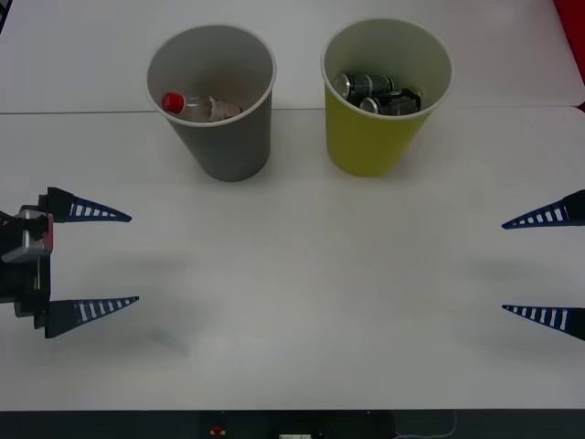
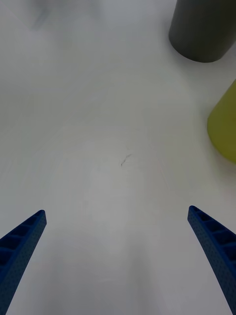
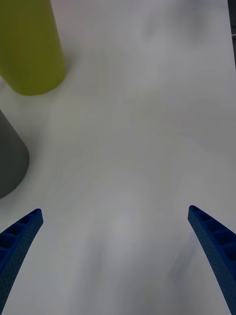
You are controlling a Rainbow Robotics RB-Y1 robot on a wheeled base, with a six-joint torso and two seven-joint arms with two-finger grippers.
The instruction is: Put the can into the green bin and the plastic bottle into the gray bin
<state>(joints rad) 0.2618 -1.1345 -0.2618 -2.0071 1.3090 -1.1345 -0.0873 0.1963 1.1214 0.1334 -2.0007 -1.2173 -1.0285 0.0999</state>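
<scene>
The gray bin (image 1: 215, 137) stands at the back left of the white table, and the plastic bottle (image 1: 196, 107) with its red cap lies inside it. To its right stands the green bin (image 1: 375, 137), holding two dark cans (image 1: 366, 87). My left gripper (image 1: 132, 258) hovers open at the table's left edge, well in front of the gray bin. My right gripper (image 1: 503, 267) hovers open at the right edge. Both hold nothing. The right wrist view shows the gray bin (image 2: 202, 29) and the green bin (image 2: 223, 125); the left wrist view shows the green bin (image 3: 29, 44) and the gray bin (image 3: 10, 162).
The white table (image 1: 311, 293) spreads wide between the two grippers and in front of the bins. A seam in the table runs behind the bins. A red thing (image 1: 571, 46) sits at the far right corner.
</scene>
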